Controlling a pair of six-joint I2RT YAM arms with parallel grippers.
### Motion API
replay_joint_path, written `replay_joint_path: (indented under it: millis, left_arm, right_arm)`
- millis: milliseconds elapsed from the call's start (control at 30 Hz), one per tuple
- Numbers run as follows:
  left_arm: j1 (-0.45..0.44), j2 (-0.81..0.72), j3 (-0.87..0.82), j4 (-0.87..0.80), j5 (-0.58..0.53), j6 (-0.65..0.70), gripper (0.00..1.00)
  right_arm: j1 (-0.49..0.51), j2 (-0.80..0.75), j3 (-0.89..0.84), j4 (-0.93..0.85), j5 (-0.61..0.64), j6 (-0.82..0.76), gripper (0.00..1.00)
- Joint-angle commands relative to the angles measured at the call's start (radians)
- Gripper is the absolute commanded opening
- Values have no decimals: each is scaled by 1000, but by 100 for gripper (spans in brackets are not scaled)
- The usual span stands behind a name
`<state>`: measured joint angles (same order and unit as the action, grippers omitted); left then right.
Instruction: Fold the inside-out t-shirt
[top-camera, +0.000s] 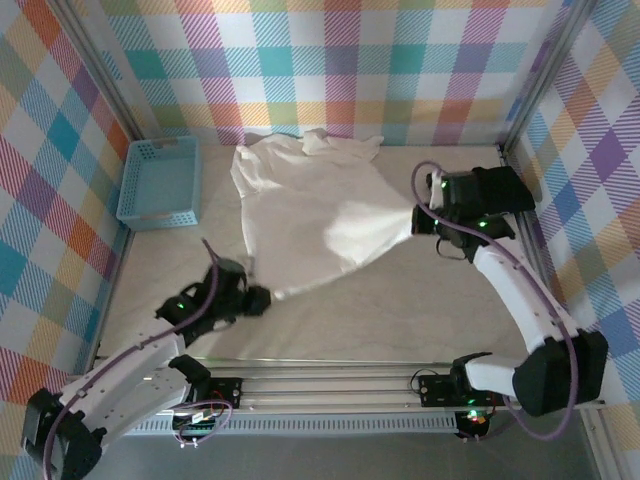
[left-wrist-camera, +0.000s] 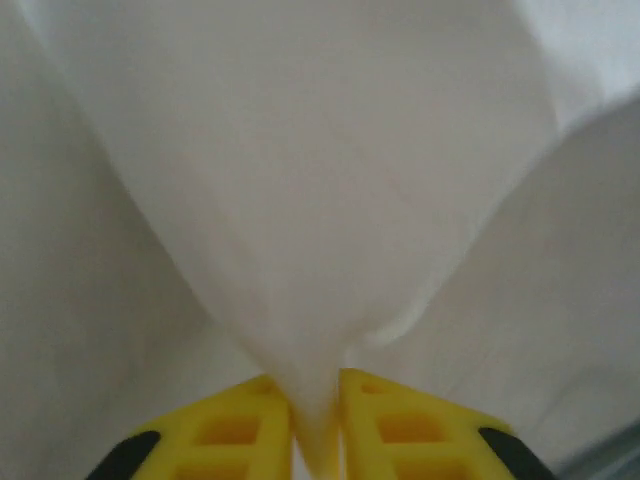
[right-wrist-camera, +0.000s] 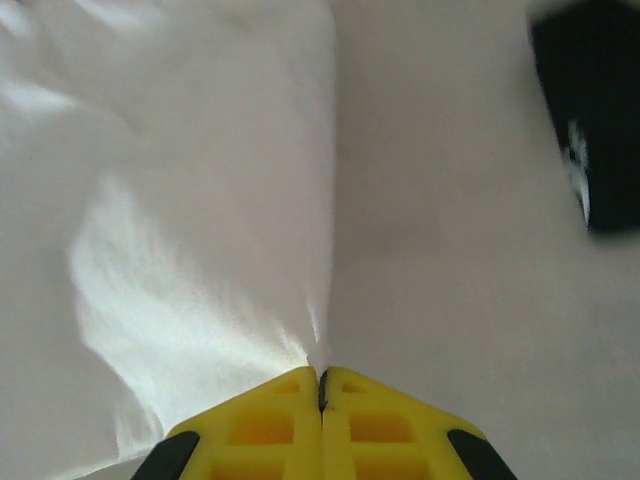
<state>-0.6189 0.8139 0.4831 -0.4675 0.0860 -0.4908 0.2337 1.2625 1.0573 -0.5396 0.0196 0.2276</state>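
Note:
The white inside-out t-shirt (top-camera: 320, 210) lies spread over the back middle of the table, stretched between my two grippers. My left gripper (top-camera: 262, 297) has the shirt's near-left corner; in the left wrist view its yellow fingers (left-wrist-camera: 230, 430) stand a little apart, and bunched white cloth (left-wrist-camera: 320, 200) fills the gap at the gripper (left-wrist-camera: 315, 420). My right gripper (top-camera: 415, 220) pinches the shirt's right corner. In the right wrist view its gripper (right-wrist-camera: 322, 385) is closed tight on the edge of the cloth (right-wrist-camera: 180, 230).
A blue basket (top-camera: 160, 180) stands at the back left. A black folded garment (top-camera: 505, 190) lies at the right by the right arm, and also appears at the upper right of the right wrist view (right-wrist-camera: 595, 120). Checked walls close in three sides.

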Motion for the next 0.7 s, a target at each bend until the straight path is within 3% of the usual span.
replay_joint_path:
  millis: [0,133,233,333,467,667]
  left_arm:
    - [-66,16,-4,122,-68,-43,38]
    - [-143,127,121,119,-173,86,60]
    - [-254,292,220,221,-228,242,66]
    - [-319,549,357,277,-234,393,63]
    - [-336,831,533,253,-236,545,57]
    - [-325,1048,699,171,-187,642,57]
  right_arm:
    - [-43,75,-16,70,19,43,12]
    - [-46,132,36,22,-18,30,40]
    - [-47,94,12,52,-42,42,48]
    - [-46,72,-3,75,-68,55,50]
    - [-46,69,15,51,-53,39,51]
    - [-50,54,0,55,-43,29,51]
